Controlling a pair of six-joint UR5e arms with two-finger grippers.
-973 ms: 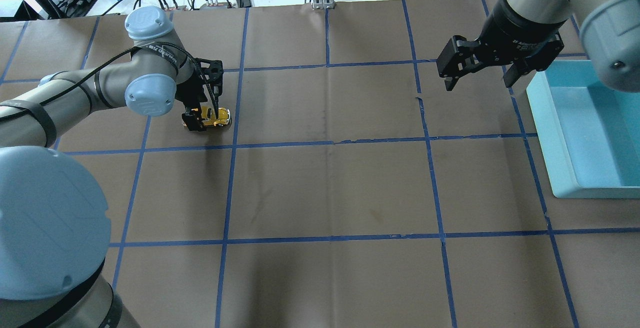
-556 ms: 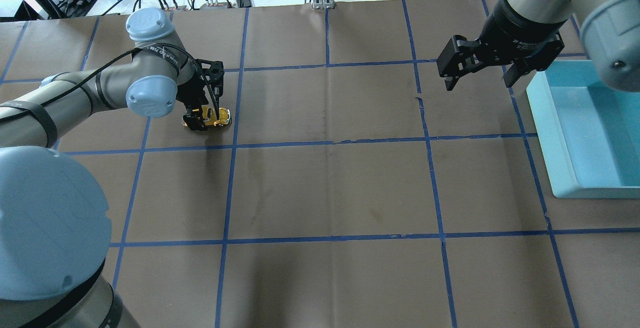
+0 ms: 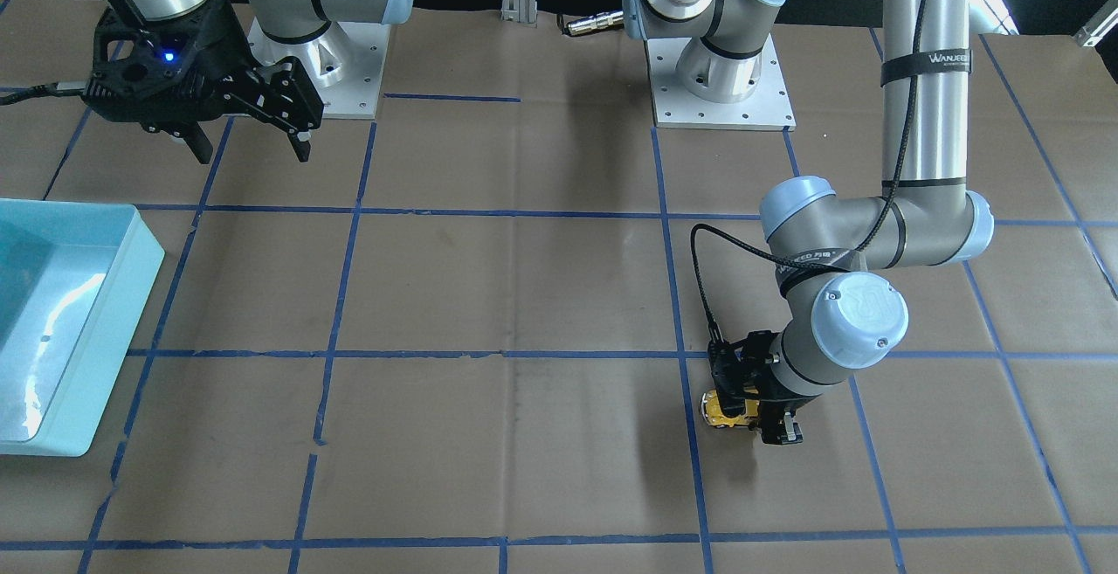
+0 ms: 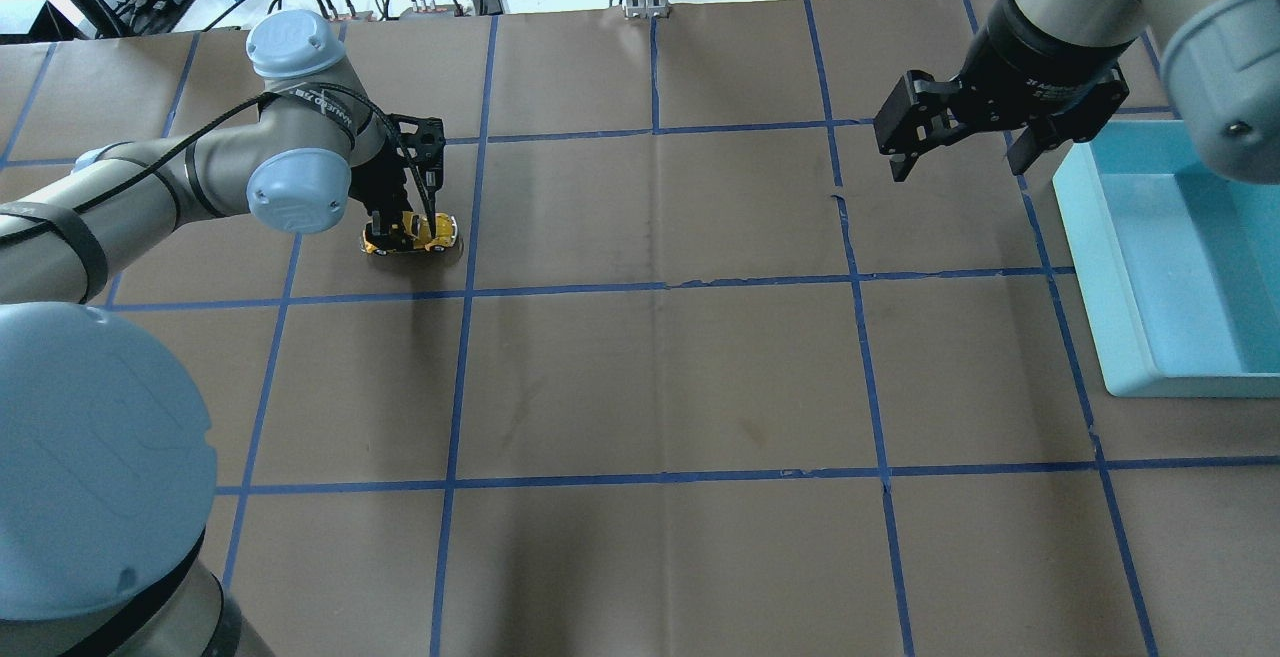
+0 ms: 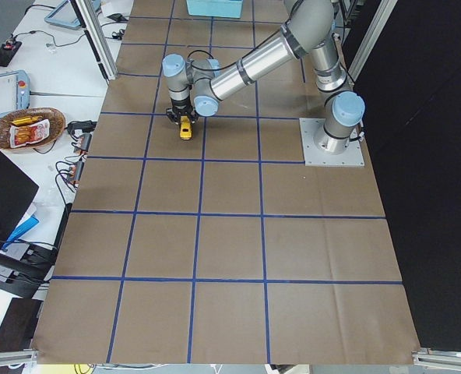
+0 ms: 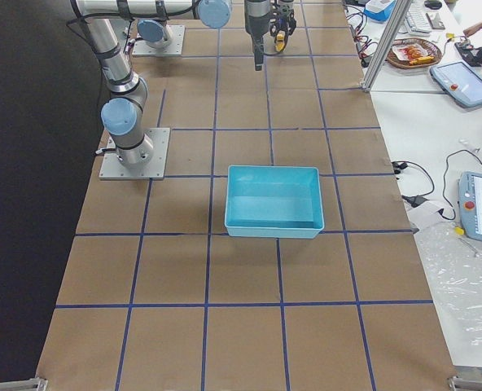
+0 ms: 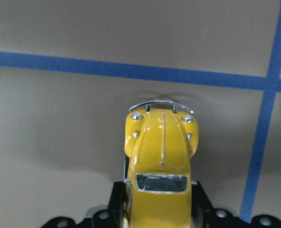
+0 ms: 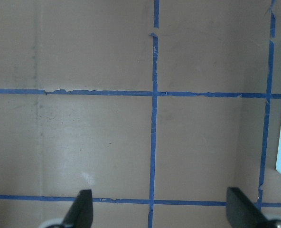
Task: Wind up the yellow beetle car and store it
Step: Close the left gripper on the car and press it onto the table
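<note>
The small glossy yellow toy Beetle car (image 4: 428, 233) sits low at the brown paper-covered desk (image 4: 660, 387) on the robot's left side, inside a square of the blue tape grid (image 4: 560, 288) and just beside one of its lines. The left pincer (image 4: 400, 233) is clamped on the car's sides near the rear. In the left wrist view the bonnet and silver bumper point away from the camera. Whether the wheels touch the paper cannot be told. The right pincer (image 4: 958, 163) hangs above the desk with its 2 fingers (image 8: 82, 208) spread wide, holding nothing, near the light blue rectangular plastic tray (image 4: 1085, 257), well apart from the car.
</note>
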